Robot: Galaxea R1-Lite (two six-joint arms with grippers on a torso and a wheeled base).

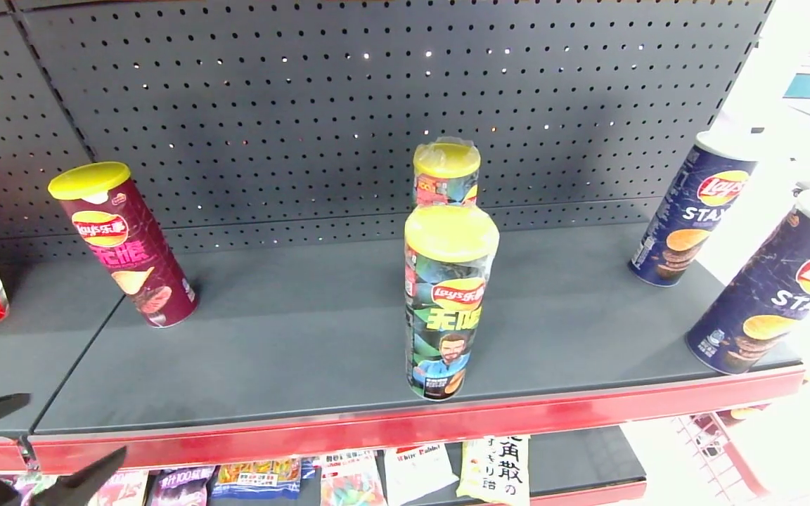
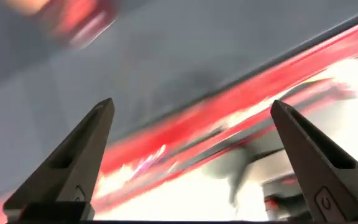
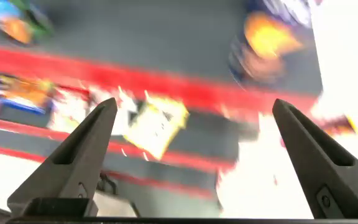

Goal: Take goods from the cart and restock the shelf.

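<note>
The left gripper (image 2: 191, 104) and right gripper (image 3: 194, 104) are spread wide, with nothing held. On the shelf (image 1: 292, 337), the green can (image 1: 449, 302) at centre frame and the blue can (image 1: 770, 288) at far right stand close to the front edge. Either could be toppled off by a careless arm swing.

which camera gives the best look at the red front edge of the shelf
The head view: the red front edge runs whole from side to side. Both wrist views catch only a short slanting stretch of it, hard to make out.
</note>
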